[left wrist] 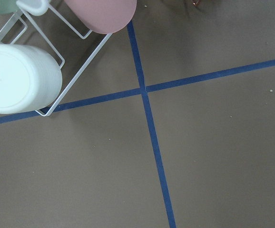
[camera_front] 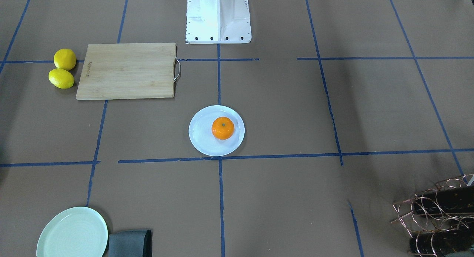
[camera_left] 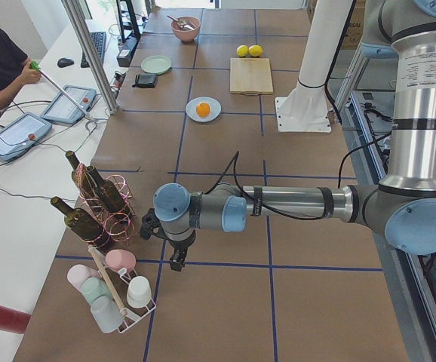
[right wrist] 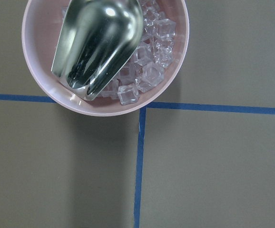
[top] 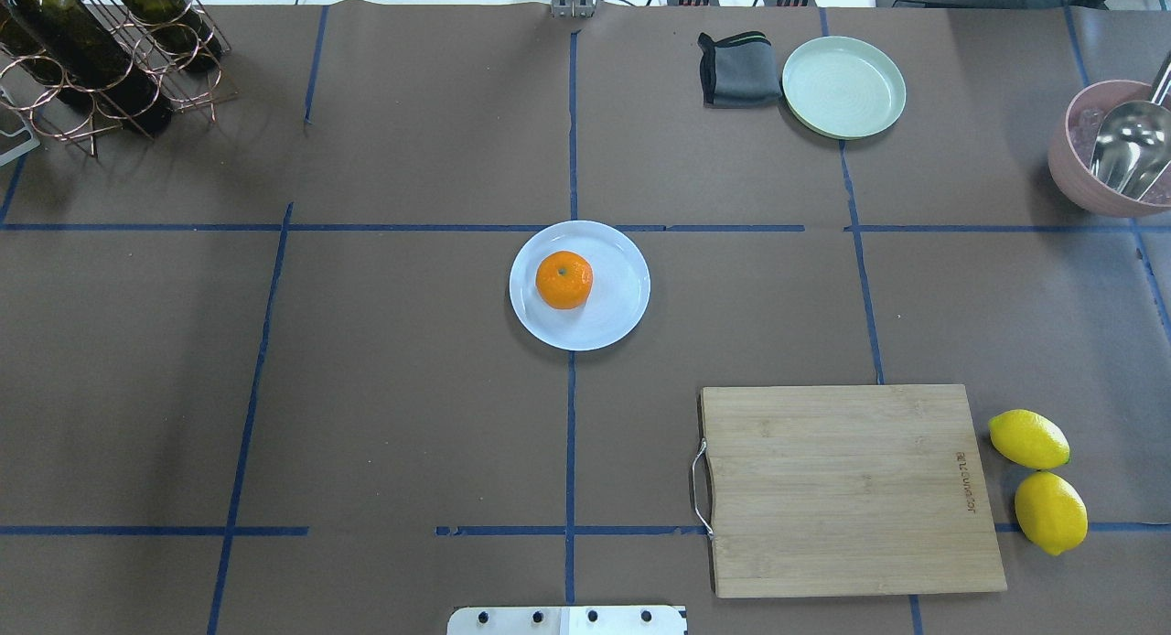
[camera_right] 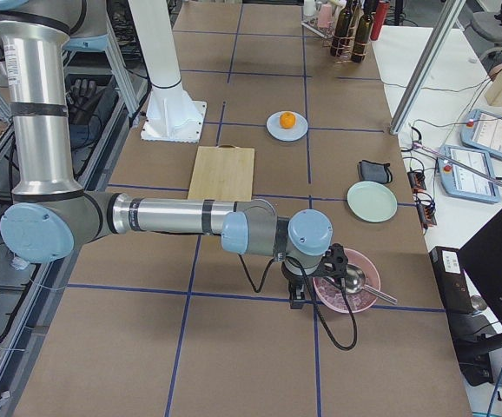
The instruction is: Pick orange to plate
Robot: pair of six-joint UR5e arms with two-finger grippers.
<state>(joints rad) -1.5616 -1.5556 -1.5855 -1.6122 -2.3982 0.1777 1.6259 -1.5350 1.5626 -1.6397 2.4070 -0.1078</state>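
The orange [top: 564, 279] rests on the pale bluish-white plate [top: 624, 298] in the middle of the table, a little off the plate's centre. Across the table, the front-facing view shows the same orange [camera_front: 223, 128] on the plate [camera_front: 202, 140]. Neither gripper is near it. My left gripper [camera_left: 174, 260] hangs well above the table's far left end beside a cup rack. At the opposite end, my right gripper [camera_right: 297, 300] hangs next to a pink bowl. Both show only in the side views, so I cannot tell whether they are open or shut.
A wooden cutting board [top: 846, 489] lies front right with two lemons [top: 1028, 438] beside it. A pale green plate [top: 843, 86] and grey cloth [top: 736, 68] sit at the back. The pink bowl of ice with a scoop [right wrist: 104, 52], a wine rack [top: 91, 59] and the cup rack [left wrist: 21, 78] stand at the ends.
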